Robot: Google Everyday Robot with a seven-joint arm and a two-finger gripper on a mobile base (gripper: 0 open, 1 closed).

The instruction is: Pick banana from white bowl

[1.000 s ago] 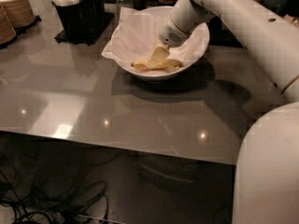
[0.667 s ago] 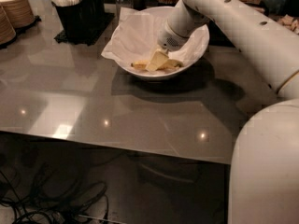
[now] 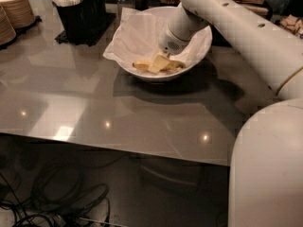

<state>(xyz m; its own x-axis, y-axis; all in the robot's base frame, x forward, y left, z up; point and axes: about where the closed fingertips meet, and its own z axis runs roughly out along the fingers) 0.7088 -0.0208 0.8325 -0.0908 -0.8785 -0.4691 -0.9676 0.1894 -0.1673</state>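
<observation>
Banana (image 3: 142,65) lies low in the white bowl (image 3: 156,76), on the crinkled white paper (image 3: 135,34) that lines it, and only its yellow, brown-marked ends show on either side of the gripper. Widest in view is the grey, glossy tabletop (image 3: 94,103), which carries everything and mirrors a few lights. Next comes the robot's white body (image 3: 270,174), filling the lower right corner, and its 1 thick white arm (image 3: 236,27), which reaches from the right edge down and leftward into the bowl. The white bowl stands toward the back of the tabletop, near the middle. Dark cables (image 3: 57,202) lie on the floor below the near edge. At the far left stand stacks of tan paper bowls (image 3: 14,11), and between them and the white bowl stands a black holder (image 3: 80,15) with white items sticking out. The gripper (image 3: 159,64) is down inside the bowl, its pale tip covering the banana's middle; whether it is closed on the fruit cannot be told.
</observation>
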